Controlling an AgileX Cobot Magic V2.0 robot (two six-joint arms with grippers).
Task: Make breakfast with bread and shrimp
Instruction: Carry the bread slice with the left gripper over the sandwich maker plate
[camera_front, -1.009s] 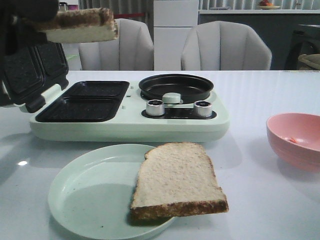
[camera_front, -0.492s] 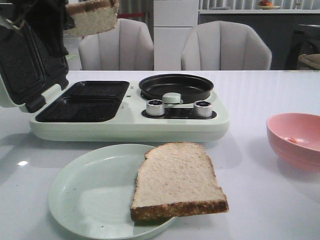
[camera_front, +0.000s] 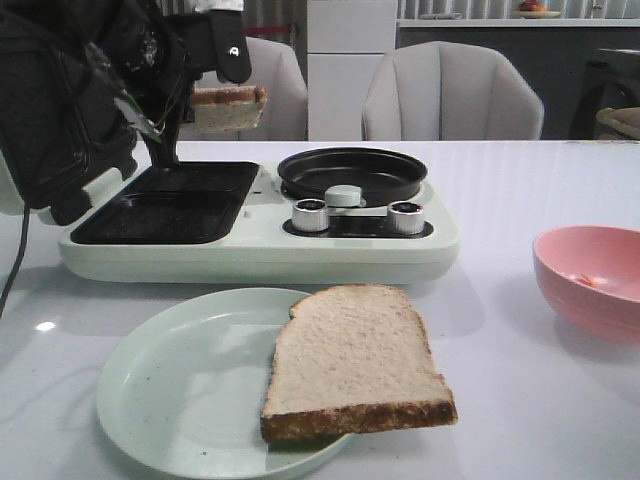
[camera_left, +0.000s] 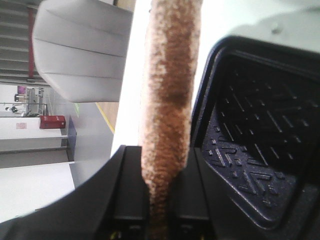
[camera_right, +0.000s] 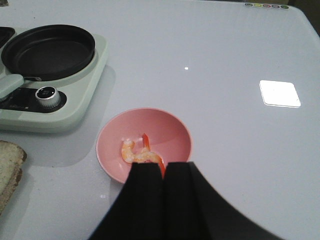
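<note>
One slice of bread (camera_front: 228, 108) hangs in the air over the back of the sandwich maker's dark grill plates (camera_front: 170, 205), with my left gripper (camera_front: 222, 88) shut on it. In the left wrist view its brown crust (camera_left: 170, 85) runs edge-on between the fingers of that gripper (camera_left: 161, 200), beside a grill plate (camera_left: 260, 145). A second slice of bread (camera_front: 352, 365) lies half on the pale green plate (camera_front: 180, 390). The shrimp (camera_right: 140, 154) lies in the pink bowl (camera_right: 172, 131), just past my right gripper (camera_right: 163, 169), which is shut and holds nothing.
The pale green sandwich maker (camera_front: 260, 250) has its lid (camera_front: 60, 140) open at the left and a round black pan (camera_front: 352, 172) with two knobs at the right. The pink bowl (camera_front: 590, 285) stands at the table's right. Two grey chairs stand behind the table.
My left gripper has carried its bread slice rightward and down, from the top left corner to over the back of the grill plates. The slice on the plate and the bowl have not moved.
</note>
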